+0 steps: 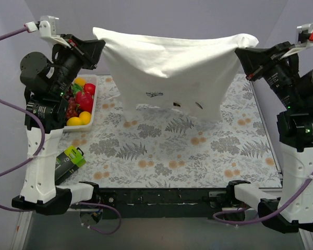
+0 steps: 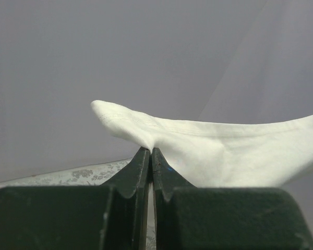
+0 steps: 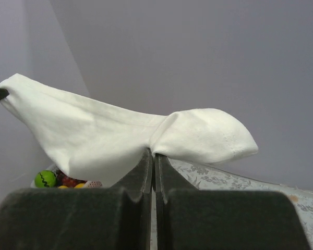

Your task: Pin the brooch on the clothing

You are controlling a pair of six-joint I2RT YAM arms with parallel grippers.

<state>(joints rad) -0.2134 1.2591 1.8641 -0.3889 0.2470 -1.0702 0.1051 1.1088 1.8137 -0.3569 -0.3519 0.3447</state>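
Nearest the lens, the black rail (image 1: 161, 197) along the tabletop's near edge joins the two arm bases; to its left lies a black-and-green packet (image 1: 70, 162), and beyond that a white tray (image 1: 96, 110) of red, orange and yellow fruit with dark grapes. The left end effector (image 1: 92, 48) is raised and clamped tight on one corner of the white T-shirt (image 1: 169, 70); from its wrist, a stitched tip of cloth pokes out leftward past the closed fingers (image 2: 141, 161). The shirt hangs spread like a curtain, its long axis running left to right across the far half of the tabletop (image 1: 161, 151); its top edge sags in the middle and its lower folds hang above the leaf-and-flower patterned cover. Small dark marks (image 1: 177, 105) show low on the cloth; whether one is the brooch cannot be told. The right end effector (image 1: 244, 54) pinches the opposite corner shut, its tip pointing right; plain lilac-grey walls enclose the scene.
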